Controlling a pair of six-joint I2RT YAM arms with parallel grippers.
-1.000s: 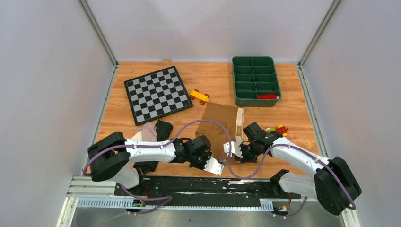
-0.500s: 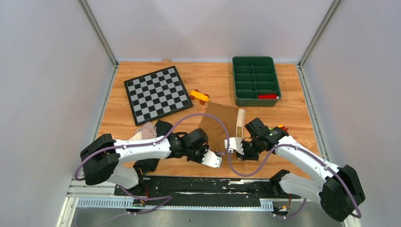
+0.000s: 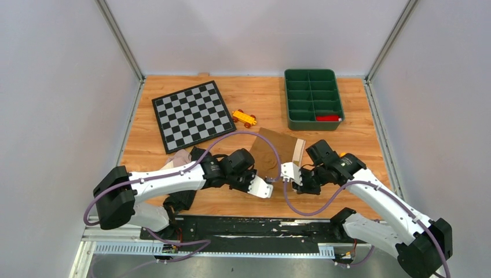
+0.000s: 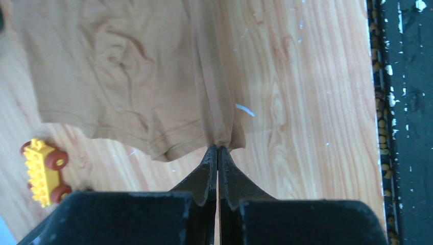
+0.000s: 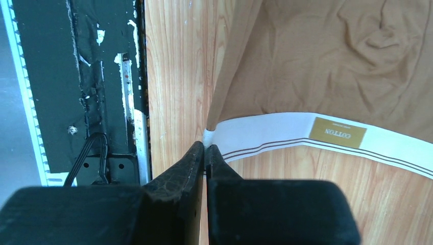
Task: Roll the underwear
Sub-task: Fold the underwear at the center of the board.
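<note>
The left gripper (image 4: 218, 148), clamped on a leg hem of the tan-brown underwear (image 4: 127, 76), and the right gripper (image 5: 205, 147), pinching its cream waistband (image 5: 265, 133) corner, hold the garment stretched mid-table (image 4: 306, 102), probably to flatten it for rolling; its gold tag (image 5: 337, 132) reads "COTTON".

mat: checkerboard mat (image 3: 194, 116) far left; toy: yellow toy car (image 3: 244, 118) beside it; bin: green tray (image 3: 315, 125), red block (image 3: 328, 118) inside
</note>
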